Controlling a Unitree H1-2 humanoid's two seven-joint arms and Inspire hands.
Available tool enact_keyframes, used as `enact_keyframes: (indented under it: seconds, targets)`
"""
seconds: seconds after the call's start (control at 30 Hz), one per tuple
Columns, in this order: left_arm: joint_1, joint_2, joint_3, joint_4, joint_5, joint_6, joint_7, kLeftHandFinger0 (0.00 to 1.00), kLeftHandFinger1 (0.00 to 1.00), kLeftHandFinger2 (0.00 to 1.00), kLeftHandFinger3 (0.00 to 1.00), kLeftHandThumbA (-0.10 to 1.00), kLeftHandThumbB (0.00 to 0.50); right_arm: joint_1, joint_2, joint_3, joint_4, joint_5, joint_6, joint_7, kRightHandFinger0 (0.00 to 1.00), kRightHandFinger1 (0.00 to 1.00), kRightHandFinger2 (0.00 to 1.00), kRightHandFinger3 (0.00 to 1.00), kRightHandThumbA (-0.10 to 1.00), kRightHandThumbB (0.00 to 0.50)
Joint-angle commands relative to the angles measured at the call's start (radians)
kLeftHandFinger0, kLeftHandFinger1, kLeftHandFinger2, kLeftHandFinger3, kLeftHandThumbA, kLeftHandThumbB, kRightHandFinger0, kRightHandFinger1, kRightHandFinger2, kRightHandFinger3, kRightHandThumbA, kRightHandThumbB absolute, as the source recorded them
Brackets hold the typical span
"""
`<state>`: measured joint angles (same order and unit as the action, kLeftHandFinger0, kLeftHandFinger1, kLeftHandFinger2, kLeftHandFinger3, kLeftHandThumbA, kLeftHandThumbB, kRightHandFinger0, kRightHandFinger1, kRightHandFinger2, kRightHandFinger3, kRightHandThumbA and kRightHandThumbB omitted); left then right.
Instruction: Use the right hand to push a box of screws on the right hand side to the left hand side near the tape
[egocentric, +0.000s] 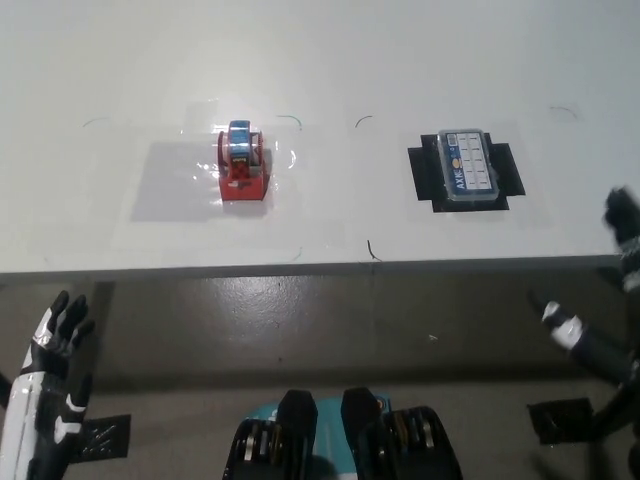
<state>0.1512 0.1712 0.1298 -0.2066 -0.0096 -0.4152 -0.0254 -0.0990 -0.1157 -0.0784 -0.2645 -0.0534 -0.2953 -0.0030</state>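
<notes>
The box of screws (468, 167) is a clear, blue-labelled case lying on a black patch on the right part of the white table (330, 60). The tape (243, 160), a red dispenser with a blue roll, stands on the left part of the table. My black right hand (600, 300) hovers at the right edge of the picture, below and right of the box and apart from it, with its fingers spread. My white left hand (55, 355) rests at the lower left, below the table's front edge, fingers apart and holding nothing.
The table's front edge (300, 266) runs across the middle of the picture, with grey floor below it. Black tape patches (560, 418) lie on the floor at lower right and lower left. Small pen marks (372, 250) dot the tabletop between tape and box.
</notes>
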Motion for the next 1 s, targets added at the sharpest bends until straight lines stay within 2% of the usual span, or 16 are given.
enact_keyframes:
  seconds: [0.0,0.07,0.17,0.23,0.27,0.33,0.4,0.5,0.6,0.67,0.73,0.83,0.9,0.97]
  targets:
    - [0.005,0.008,0.007,-0.048,-0.004,-0.055,-0.002,1.0,1.0,1.0,1.0,0.82,0.111,-0.129,-0.053,-0.049,0.017,0.039,0.028,-0.01,1.0,1.0,1.0,1.0,0.83,0.033]
    - [0.013,0.011,0.008,-0.052,-0.018,-0.055,-0.008,1.0,1.0,1.0,1.0,0.83,0.107,-0.169,-0.067,-0.058,0.057,0.047,0.038,-0.005,1.0,1.0,1.0,1.0,0.85,0.026]
    - [0.012,0.013,0.01,-0.056,-0.029,-0.055,-0.014,1.0,1.0,1.0,1.0,0.86,0.128,-0.257,-0.078,-0.073,0.165,0.079,0.038,-0.006,1.0,1.0,1.0,1.0,0.91,0.071]
    - [0.011,0.013,0.009,-0.058,-0.033,-0.055,-0.015,1.0,1.0,1.0,1.0,0.88,0.141,-0.3,-0.087,-0.076,0.228,0.074,0.015,-0.008,1.0,1.0,1.0,1.0,0.91,0.062]
    - [0.005,0.013,0.009,-0.061,-0.032,-0.055,-0.015,1.0,1.0,1.0,1.0,0.9,0.138,-0.352,-0.095,-0.076,0.296,0.063,0.0,-0.011,1.0,1.0,1.0,1.0,0.94,0.106]
    - [0.002,0.013,0.007,-0.065,-0.03,-0.055,-0.016,1.0,1.0,1.0,1.0,0.9,0.131,-0.409,-0.104,-0.074,0.371,0.051,-0.017,-0.013,1.0,1.0,1.0,1.0,0.94,0.117]
    - [-0.004,0.01,0.001,-0.064,-0.04,-0.055,-0.021,1.0,1.0,1.0,1.0,0.9,0.141,-0.472,-0.106,-0.071,0.44,0.043,0.001,-0.02,1.0,1.0,1.0,1.0,0.92,0.104]
    - [-0.017,0.012,-0.008,-0.069,-0.033,-0.055,-0.028,1.0,1.0,1.0,1.0,0.95,0.121,-0.583,-0.114,-0.072,0.59,0.04,0.012,-0.03,1.0,1.0,1.0,1.0,0.91,0.116]
    - [-0.024,0.018,-0.015,-0.072,-0.025,-0.055,-0.033,1.0,1.0,1.0,1.0,0.97,0.117,-0.658,-0.12,-0.069,0.715,0.032,-0.014,-0.039,1.0,1.0,1.0,1.0,0.9,0.105]
    - [-0.03,0.023,-0.016,-0.067,-0.036,-0.055,-0.037,1.0,1.0,1.0,1.0,0.97,0.12,-0.727,-0.124,-0.062,0.843,0.029,-0.036,-0.042,1.0,1.0,1.0,1.0,0.92,0.109]
    - [-0.036,0.026,-0.017,-0.065,-0.046,-0.055,-0.042,1.0,1.0,1.0,1.0,0.95,0.124,-0.777,-0.123,-0.06,0.937,0.033,-0.048,-0.042,1.0,1.0,1.0,1.0,0.96,0.136]
    - [-0.043,0.027,-0.02,-0.067,-0.059,-0.053,-0.048,1.0,1.0,1.0,1.0,0.94,0.144,-0.87,-0.124,-0.06,1.128,0.038,-0.087,-0.052,1.0,1.0,1.0,1.0,0.97,0.128]
    - [-0.046,0.02,-0.02,-0.071,-0.054,-0.054,-0.046,1.0,1.0,1.0,1.0,0.94,0.146,-0.934,-0.121,-0.08,1.241,0.075,-0.09,-0.037,1.0,1.0,1.0,1.0,0.97,0.142]
    - [-0.044,0.019,-0.023,-0.069,-0.059,-0.052,-0.05,1.0,1.0,1.0,1.0,0.94,0.142,-0.983,-0.12,-0.093,1.338,0.095,-0.094,-0.033,1.0,1.0,1.0,1.0,0.95,0.12]
